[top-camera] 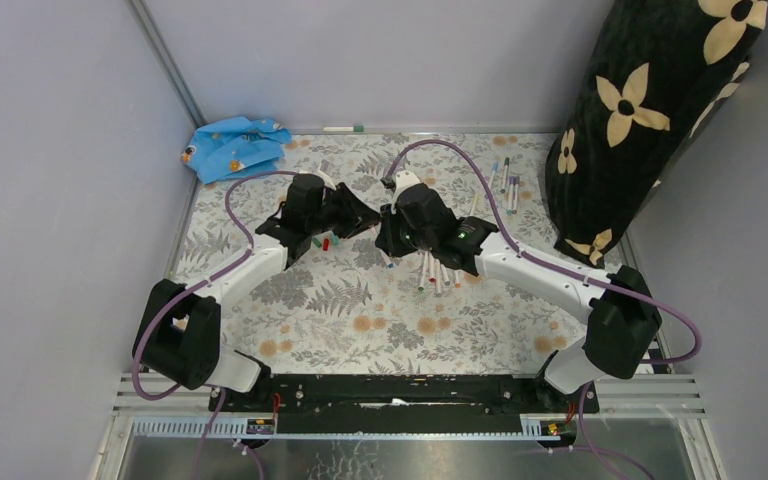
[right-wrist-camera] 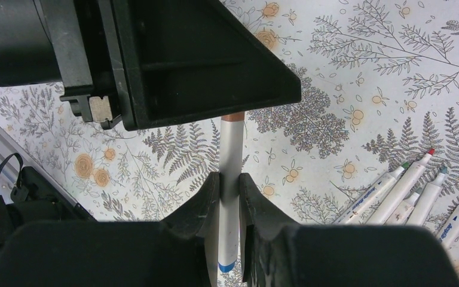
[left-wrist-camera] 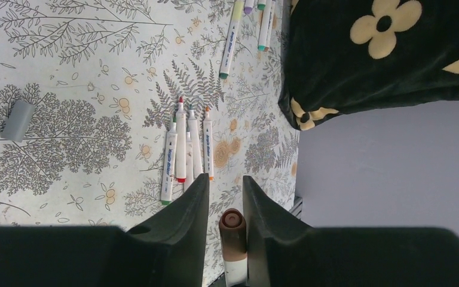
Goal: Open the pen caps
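While the right tool (right-wrist-camera: 230, 182) clamps the pen (right-wrist-camera: 232, 149) by its barrel, the cap (left-wrist-camera: 232, 230) lies along that axis between the left tool's (left-wrist-camera: 225, 179) narrowed jaws; whether they grip it cannot be told.

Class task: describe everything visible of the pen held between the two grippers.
The pen is a slim white marker, plastic by its look, with a brown cap at one end and a blue band at the other. It is held in the air: the right gripper clamps its barrel, while the left gripper straddles the cap, a gap showing on one side.
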Tool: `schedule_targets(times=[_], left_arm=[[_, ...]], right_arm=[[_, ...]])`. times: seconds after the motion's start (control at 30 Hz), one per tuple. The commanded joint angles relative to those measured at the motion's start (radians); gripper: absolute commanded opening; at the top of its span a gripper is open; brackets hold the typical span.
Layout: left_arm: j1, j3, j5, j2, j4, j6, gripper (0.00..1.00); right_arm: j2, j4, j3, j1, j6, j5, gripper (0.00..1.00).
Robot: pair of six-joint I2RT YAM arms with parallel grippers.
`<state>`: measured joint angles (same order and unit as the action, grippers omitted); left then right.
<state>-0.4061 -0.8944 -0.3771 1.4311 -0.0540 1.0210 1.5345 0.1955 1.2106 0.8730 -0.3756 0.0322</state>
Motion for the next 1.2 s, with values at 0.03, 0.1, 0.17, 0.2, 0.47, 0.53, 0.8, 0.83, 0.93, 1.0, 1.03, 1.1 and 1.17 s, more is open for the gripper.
schedule_targets(times=[0.03, 0.1, 0.17, 0.2, 0.47, 0.53, 0.8, 0.83, 0.93, 1.0, 1.03, 1.1, 1.17], left_arm=[[-0.007, 0.018, -0.006, -0.015, -0.05, -0.001, 0.3], [-0.006, 0.018, -0.003, -0.016, -0.047, -0.005, 0.27], [-0.005, 0.017, -0.003, -0.015, -0.047, -0.007, 0.22], [-0.006, 0.017, -0.003, -0.016, -0.048, -0.009, 0.19], [-0.007, 0.027, -0.013, -0.021, -0.062, -0.007, 0.0], [-0.007, 0.032, -0.018, -0.025, -0.066, -0.003, 0.0], [-0.006, 0.033, -0.04, -0.047, -0.083, 0.033, 0.0], [-0.006, 0.03, -0.043, -0.048, -0.085, 0.038, 0.0], [-0.007, 0.028, -0.047, -0.058, -0.087, 0.049, 0.0], [-0.006, 0.027, -0.047, -0.068, -0.089, 0.057, 0.0], [-0.006, 0.028, -0.047, -0.071, -0.091, 0.06, 0.0], [-0.006, 0.026, -0.049, -0.078, -0.093, 0.065, 0.0], [-0.006, 0.026, -0.051, -0.083, -0.095, 0.07, 0.0]], right_arm=[[-0.011, -0.046, 0.029, 0.013, -0.014, -0.012, 0.0], [-0.011, -0.047, 0.025, 0.013, -0.012, -0.012, 0.0], [-0.014, -0.046, 0.02, 0.013, -0.011, -0.012, 0.0], [-0.014, -0.047, 0.02, 0.014, -0.012, -0.011, 0.0], [-0.011, -0.057, 0.015, 0.014, -0.011, -0.017, 0.03], [-0.008, -0.067, 0.016, 0.014, -0.011, -0.023, 0.14], [0.015, -0.085, 0.032, 0.013, -0.016, -0.027, 0.31], [0.018, -0.086, 0.036, 0.014, -0.018, -0.026, 0.31], [0.026, -0.092, 0.043, 0.014, -0.02, -0.026, 0.31], [0.033, -0.091, 0.05, 0.015, -0.019, -0.028, 0.31], [0.037, -0.091, 0.052, 0.014, -0.019, -0.028, 0.31], [0.043, -0.096, 0.053, 0.015, -0.021, -0.027, 0.31], [0.05, -0.098, 0.056, 0.015, -0.022, -0.025, 0.3]])
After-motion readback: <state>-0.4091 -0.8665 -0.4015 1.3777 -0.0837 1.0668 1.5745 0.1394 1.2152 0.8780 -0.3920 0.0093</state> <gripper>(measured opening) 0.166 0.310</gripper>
